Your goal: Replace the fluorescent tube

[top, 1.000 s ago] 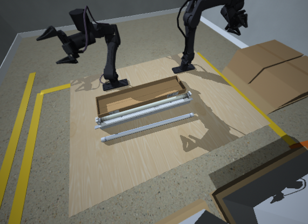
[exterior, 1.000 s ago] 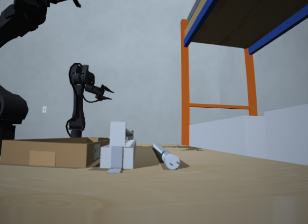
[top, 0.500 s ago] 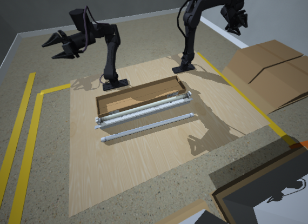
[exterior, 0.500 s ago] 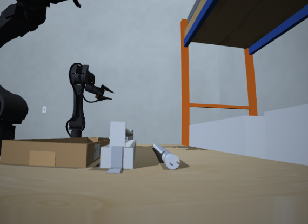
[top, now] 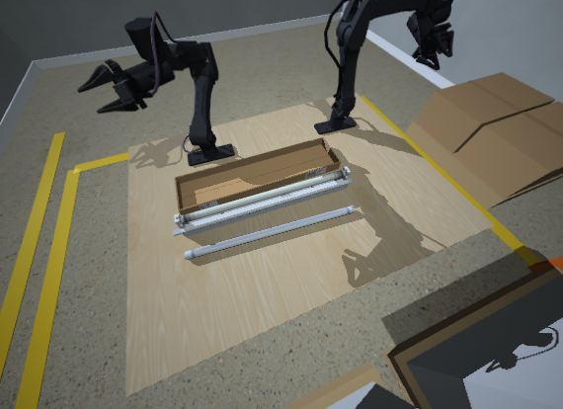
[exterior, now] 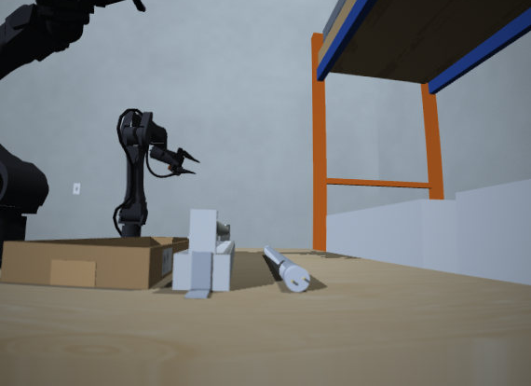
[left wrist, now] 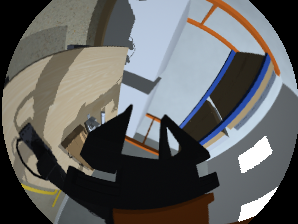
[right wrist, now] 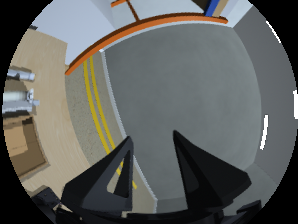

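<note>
The old fluorescent tube (top: 264, 196) (exterior: 224, 228) sits between the lampholders (top: 179, 219) (top: 345, 173) (exterior: 203, 229) of the white fixture. The open carton (top: 257, 171) (exterior: 121, 267) lies empty along the fixture's back side. The LED tube (top: 270, 232) (exterior: 295, 278) (right wrist: 17, 75) lies on the bench in front of the fixture; I cannot tell which side faces up. My left gripper (top: 443, 61) (exterior: 197, 168) (left wrist: 147, 112) is partly open and empty, high beyond the fixture's far right end. My right gripper (top: 89, 101) (right wrist: 152, 137) is partly open and empty, high off the bench's left side.
The wooden bench top (top: 207, 302) (exterior: 261, 332) extends in front of the LED tube. Large cardboard boxes (top: 494, 115) stand at the right, off the bench. An orange and blue rack (exterior: 319, 141) stands beyond it. Both arm bases (top: 211, 154) (top: 336, 124) stand behind the carton.
</note>
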Robot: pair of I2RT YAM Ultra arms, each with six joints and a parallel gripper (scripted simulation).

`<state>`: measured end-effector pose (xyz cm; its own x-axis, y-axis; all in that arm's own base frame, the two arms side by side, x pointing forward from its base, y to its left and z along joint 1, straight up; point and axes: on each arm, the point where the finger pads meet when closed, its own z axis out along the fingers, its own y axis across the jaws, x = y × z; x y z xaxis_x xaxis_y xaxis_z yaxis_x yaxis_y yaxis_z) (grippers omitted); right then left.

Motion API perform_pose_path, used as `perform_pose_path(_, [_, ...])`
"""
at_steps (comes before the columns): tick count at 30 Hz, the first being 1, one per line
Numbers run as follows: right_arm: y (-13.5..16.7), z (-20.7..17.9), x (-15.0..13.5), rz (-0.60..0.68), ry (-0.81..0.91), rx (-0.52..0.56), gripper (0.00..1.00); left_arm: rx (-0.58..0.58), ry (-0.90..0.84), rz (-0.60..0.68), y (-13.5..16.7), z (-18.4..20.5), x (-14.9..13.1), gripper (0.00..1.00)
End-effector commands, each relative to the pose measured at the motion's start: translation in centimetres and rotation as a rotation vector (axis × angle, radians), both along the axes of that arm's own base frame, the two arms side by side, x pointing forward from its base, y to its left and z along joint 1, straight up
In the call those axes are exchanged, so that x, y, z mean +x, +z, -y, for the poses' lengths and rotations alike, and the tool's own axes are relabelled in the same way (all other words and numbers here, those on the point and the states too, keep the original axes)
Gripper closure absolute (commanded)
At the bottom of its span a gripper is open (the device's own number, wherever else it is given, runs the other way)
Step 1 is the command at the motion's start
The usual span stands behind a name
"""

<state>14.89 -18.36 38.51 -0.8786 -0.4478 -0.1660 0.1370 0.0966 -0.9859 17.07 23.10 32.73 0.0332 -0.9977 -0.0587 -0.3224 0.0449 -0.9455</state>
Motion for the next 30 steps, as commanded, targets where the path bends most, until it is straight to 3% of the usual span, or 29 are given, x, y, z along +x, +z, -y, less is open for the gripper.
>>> perform_pose_path(1, [0.0,-0.6,1.4,0.092,0.058,0.098,0.51,0.096,-0.078,-0.052,-0.2,-0.1,1.3,0.51])
perform_pose_path(6, [-1.6,-1.2,4.1,0.203,0.117,0.278,0.51,0.180,-0.242,-0.150,-2.2,1.2,4.2,0.51])
perform_pose_path(8, [-1.6,-1.2,4.1,0.203,0.117,0.278,0.51,0.180,-0.242,-0.150,-2.2,1.2,4.2,0.51])
perform_pose_path(11, [-2.4,-1.9,5.7,0.260,0.150,0.379,0.51,0.209,-0.343,-0.196,-3.2,2.6,5.8,0.51])
perform_pose_path(18, [-6.0,-4.0,10.0,0.401,0.154,0.692,0.51,0.431,-0.676,-0.329,-6.7,6.3,11.0,0.51])
perform_pose_path(19, [-5.1,-3.6,9.5,0.430,0.152,0.707,0.51,0.413,-0.657,-0.325,-6.2,6.2,10.7,0.51])
perform_pose_path(20, [-6.0,-3.7,10.1,0.407,0.146,0.730,0.51,0.410,-0.704,-0.320,-6.6,7.3,11.5,0.51])
perform_pose_path(23, [-7.7,-5.3,11.8,0.442,0.141,0.879,0.51,0.514,-0.827,-0.351,-7.9,8.9,13.4,0.51])
perform_pose_path(25, [-7.7,-5.3,11.8,0.442,0.141,0.879,0.51,0.514,-0.827,-0.351,-7.9,8.9,13.4,0.51])
perform_pose_path(30, [-9.9,-7.2,13.8,0.507,0.079,1.081,0.51,0.644,-1.024,-0.390,-9.8,12.5,15.8,0.51])
